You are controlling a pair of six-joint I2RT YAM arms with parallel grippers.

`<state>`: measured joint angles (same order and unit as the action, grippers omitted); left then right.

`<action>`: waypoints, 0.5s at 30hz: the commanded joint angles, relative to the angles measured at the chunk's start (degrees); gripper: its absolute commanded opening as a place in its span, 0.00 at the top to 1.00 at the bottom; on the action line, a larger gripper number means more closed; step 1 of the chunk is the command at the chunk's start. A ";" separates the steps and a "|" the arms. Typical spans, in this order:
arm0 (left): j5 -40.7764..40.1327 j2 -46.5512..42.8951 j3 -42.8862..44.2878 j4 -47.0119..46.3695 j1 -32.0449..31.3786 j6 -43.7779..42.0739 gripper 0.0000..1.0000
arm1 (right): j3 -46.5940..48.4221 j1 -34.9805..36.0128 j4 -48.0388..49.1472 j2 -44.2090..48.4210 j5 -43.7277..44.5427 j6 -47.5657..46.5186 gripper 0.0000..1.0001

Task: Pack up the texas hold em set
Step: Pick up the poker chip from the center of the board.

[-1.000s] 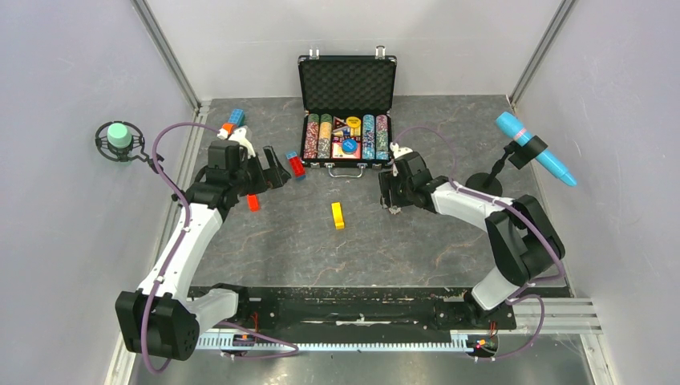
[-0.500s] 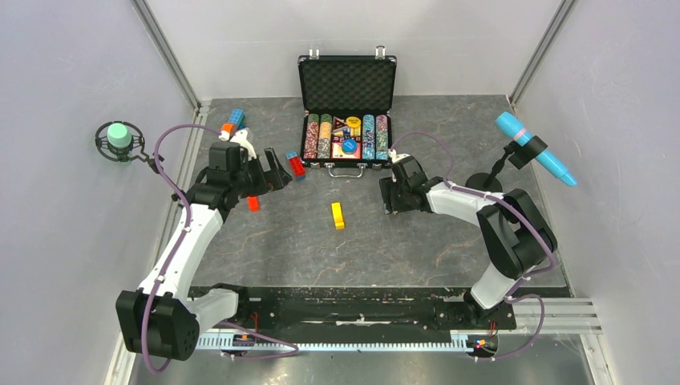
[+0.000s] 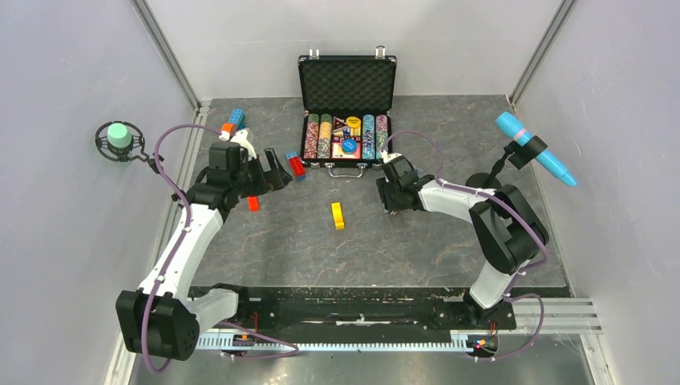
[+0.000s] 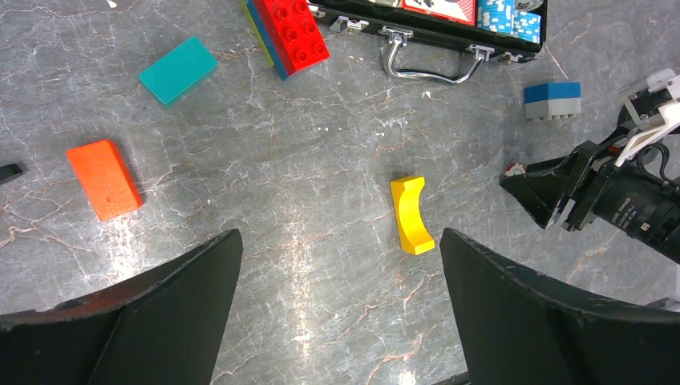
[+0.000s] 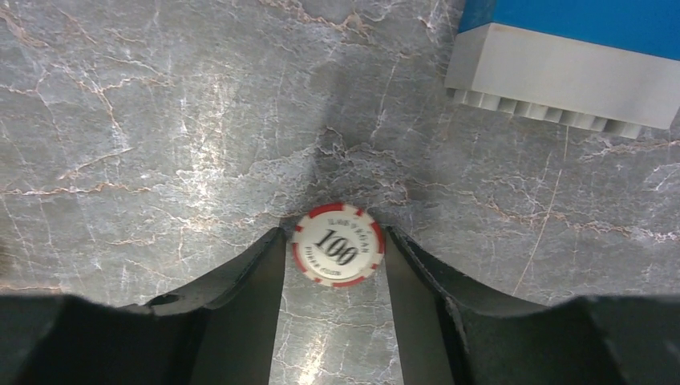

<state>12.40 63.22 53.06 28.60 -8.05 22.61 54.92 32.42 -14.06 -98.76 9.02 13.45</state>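
Note:
The texas hold em set's black case (image 3: 347, 80) stands open at the back, with rows of coloured chips in its tray and its silver handle (image 4: 433, 68) facing me. A white chip with red edge marks, printed 100 (image 5: 337, 245), lies flat on the table in front of the case's right corner. My right gripper (image 5: 333, 234) is down over it, with the fingertips against its two sides. My left gripper (image 4: 338, 241) hovers wide open to the left of the case, holding nothing.
A yellow curved block (image 3: 337, 215) lies mid-table. A red and blue brick (image 4: 289, 32), a teal block (image 4: 177, 70) and an orange brick (image 4: 104, 178) lie near the left gripper. A blue and grey brick (image 5: 561, 68) sits just beyond the chip.
The right gripper has shifted a little left towards the case's front and its jaws have narrowed around the chip. The left arm has not moved.

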 commanded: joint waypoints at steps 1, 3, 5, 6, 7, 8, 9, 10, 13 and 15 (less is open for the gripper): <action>0.87 -0.37 -0.06 -2.02 0.32 -2.48 0.00 | -0.24 0.62 -2.96 -1.90 -0.78 -0.10 0.51; 0.91 -0.23 -0.05 -2.06 0.32 -2.48 0.00 | -0.55 0.71 -3.02 -1.31 -0.80 0.18 0.52; 1.17 -0.10 -0.06 -2.12 0.32 -2.41 0.00 | -0.49 0.64 -3.67 -1.03 -0.42 0.14 0.53; 1.38 -0.02 -0.06 -2.19 0.31 -2.32 0.00 | -0.35 0.63 -3.97 -1.00 -0.31 0.07 0.53; 1.56 -0.02 -0.10 -2.23 0.32 -2.23 0.00 | -0.34 0.62 -4.34 -1.00 -0.19 -0.09 0.53; 1.74 0.05 -0.17 -2.32 0.32 -2.16 0.00 | -0.21 0.62 -4.79 -1.00 -0.26 -0.30 0.52; 1.92 0.07 -0.23 -2.40 0.30 -2.06 0.00 | -0.20 0.62 -5.19 -1.00 -0.40 -0.39 0.51; 2.07 0.21 -0.24 -2.43 0.32 -2.03 0.00 | -0.21 0.66 -5.51 -0.85 -0.45 -0.40 0.49; 2.11 0.18 -0.16 -2.49 0.32 -1.98 0.00 | -0.33 0.61 -6.27 -0.58 -0.66 -0.60 0.44; 2.10 0.21 -0.14 -2.44 0.32 -2.04 0.00 | -0.34 0.60 -6.58 -0.56 -0.96 -0.67 0.44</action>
<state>12.93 63.22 53.06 28.58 -8.05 22.63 55.07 32.80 -14.48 -98.83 8.93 13.30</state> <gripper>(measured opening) 0.994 0.557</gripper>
